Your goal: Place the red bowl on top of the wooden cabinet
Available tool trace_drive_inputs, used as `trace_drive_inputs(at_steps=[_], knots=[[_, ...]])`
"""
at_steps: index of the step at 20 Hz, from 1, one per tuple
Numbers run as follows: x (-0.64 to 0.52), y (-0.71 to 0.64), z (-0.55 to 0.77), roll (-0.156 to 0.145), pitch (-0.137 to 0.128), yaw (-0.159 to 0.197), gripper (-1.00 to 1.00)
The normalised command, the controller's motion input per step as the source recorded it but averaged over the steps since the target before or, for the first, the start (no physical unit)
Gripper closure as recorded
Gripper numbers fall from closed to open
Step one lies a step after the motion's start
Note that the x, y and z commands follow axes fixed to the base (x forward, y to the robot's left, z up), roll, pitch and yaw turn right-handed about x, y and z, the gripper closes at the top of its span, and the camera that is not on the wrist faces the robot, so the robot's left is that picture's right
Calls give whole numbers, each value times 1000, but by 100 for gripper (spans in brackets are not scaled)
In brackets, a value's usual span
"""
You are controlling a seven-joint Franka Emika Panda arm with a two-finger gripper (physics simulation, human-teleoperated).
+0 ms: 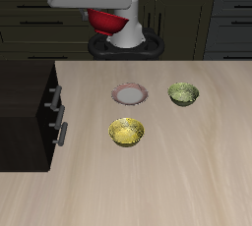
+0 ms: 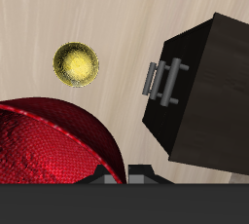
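Carry step in hand: red bowl [image 1: 106, 21] off the tabletop, hanging high under the gripper [image 1: 102, 12] near the tabletop's back edge, well apart from the wooden cabinet [image 1: 25, 107]. Fingers hidden behind the wrist body in the exterior view; from the wrist view, apparently pinched on the red bowl's rim, with its textured red wall filling much of that picture. Grip judged sound enough, though the contact itself cannot be seen clearly.

Cabinet standing at the tabletop's side edge, flat dark top bare, 3 silver bar handles [image 1: 58, 113] facing the middle of the tabletop. Left on the tabletop: a white plate [image 1: 130, 94] near the centre, a yellow bowl [image 1: 126, 132] nearer the front edge, an olive-green bowl [image 1: 183, 93] beside the plate.

Next move calls for a sideways traverse toward the cabinet, keeping height above its top edge, then a level descent onto the flat top before release. Likely risk: clipping the cabinet's upper corner if lowered too soon.
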Motion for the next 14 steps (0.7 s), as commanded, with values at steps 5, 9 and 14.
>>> trace_drive_inputs(at_steps=[5, 9, 14], knots=[[85, 156, -165, 14, 18, -11, 100], [-22, 107, -119, -17, 20, 9, 100], [215, 145, -171, -19, 19, 14, 100]])
